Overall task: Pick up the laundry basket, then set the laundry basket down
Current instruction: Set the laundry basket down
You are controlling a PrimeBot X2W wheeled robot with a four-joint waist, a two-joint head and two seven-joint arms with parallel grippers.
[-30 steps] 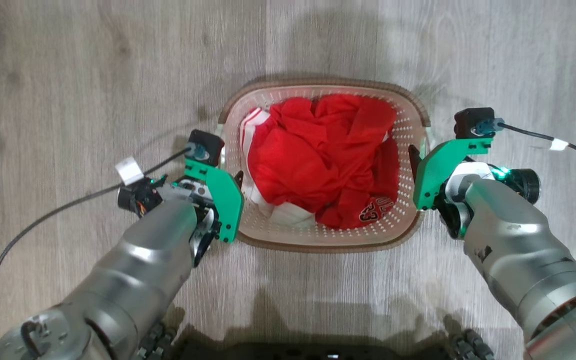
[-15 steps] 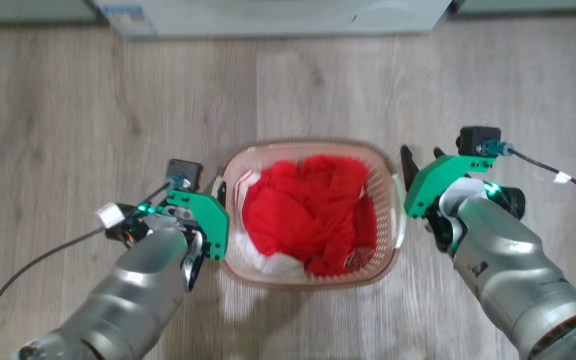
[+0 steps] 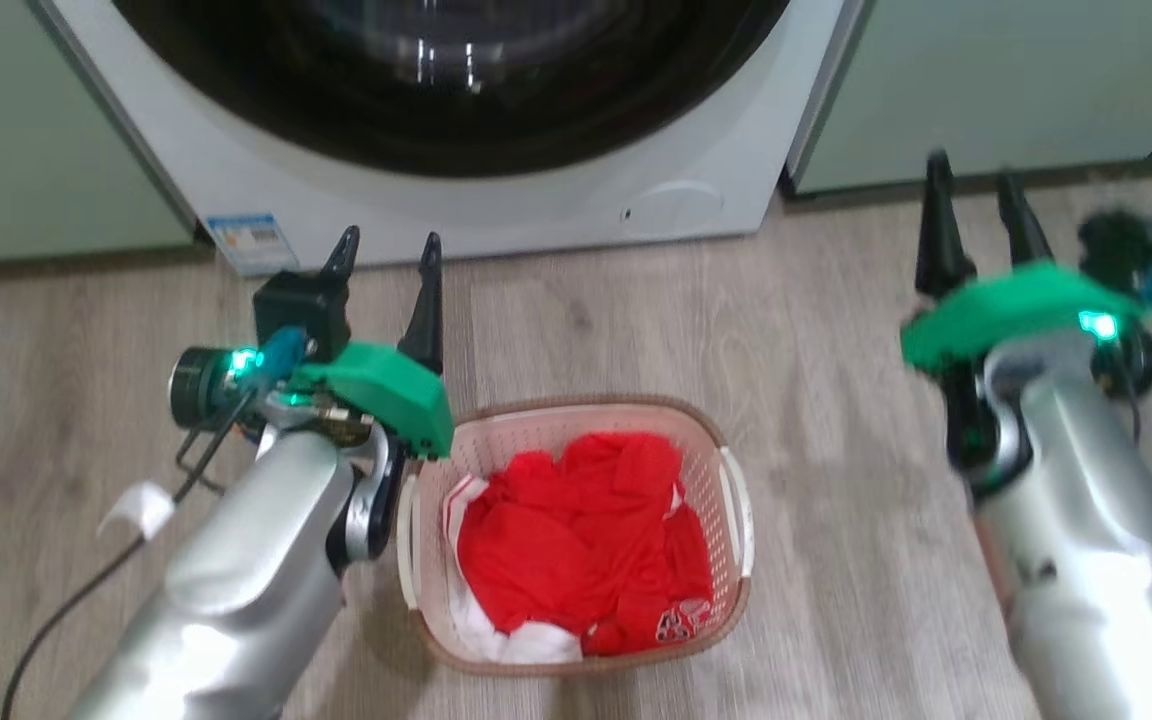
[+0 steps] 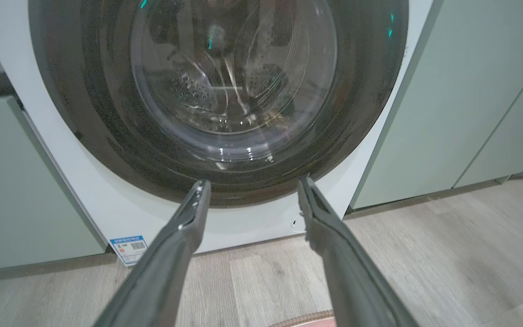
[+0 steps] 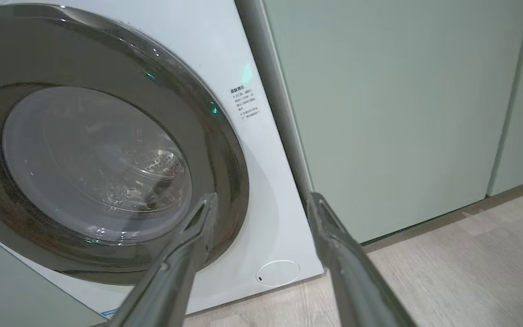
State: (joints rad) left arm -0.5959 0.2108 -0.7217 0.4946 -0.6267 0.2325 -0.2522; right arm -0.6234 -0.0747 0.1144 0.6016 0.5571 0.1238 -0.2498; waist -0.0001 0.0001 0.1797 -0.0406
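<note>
- Left arm is up, forearm rising along the basket's left side. The left gripper (image 3: 388, 242) points at the washing machine (image 3: 536, 215), fingers spread wide, nothing between them.
- Right arm is up as well, well off to the basket's right. The right gripper (image 3: 972, 175) aims at the machine's right edge and the pale green cabinet (image 3: 986, 90), fingers parted, empty.
- The laundry basket (image 3: 576, 409) sits on the wood floor (image 3: 836, 560) between the two arms, in front of the machine; neither gripper touches it.
- Count: one basket, two white handles (image 3: 742, 520), one heap of red clothing (image 3: 586, 540) with some white inside, one machine, two fingers per gripper.
</note>
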